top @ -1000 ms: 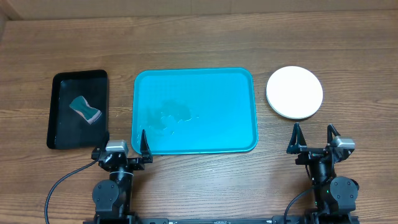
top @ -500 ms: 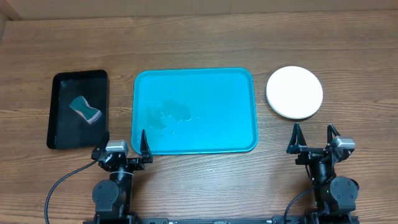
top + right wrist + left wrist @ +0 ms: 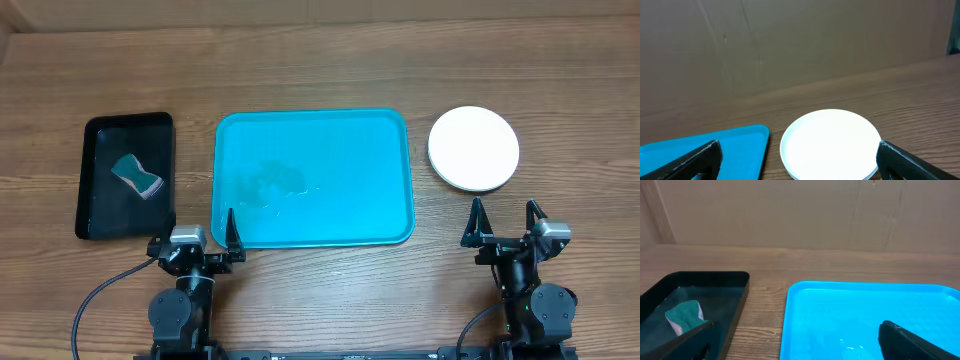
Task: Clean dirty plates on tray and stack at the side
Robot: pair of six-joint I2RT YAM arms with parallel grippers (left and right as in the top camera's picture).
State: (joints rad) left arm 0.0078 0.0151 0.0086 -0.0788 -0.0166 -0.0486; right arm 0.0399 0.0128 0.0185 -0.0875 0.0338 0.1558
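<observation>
Turquoise tray [image 3: 340, 150] lies cleared, plates [image 3: 474, 148] seemingly stacked off its right edge; job looks done, so left gripper [image 3: 198, 225] and right gripper [image 3: 505, 220] idle at the near edge, fingers wide.

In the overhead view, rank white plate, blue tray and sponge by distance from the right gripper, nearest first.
From the right gripper:
1. White plate, just ahead.
2. Blue tray, to its left.
3. Sponge, far left, in black tray.

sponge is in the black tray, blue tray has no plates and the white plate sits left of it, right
No: the overhead view shows the white plate right of the blue tray, not left. The sponge is in the black tray and the blue tray has no plates.
</observation>
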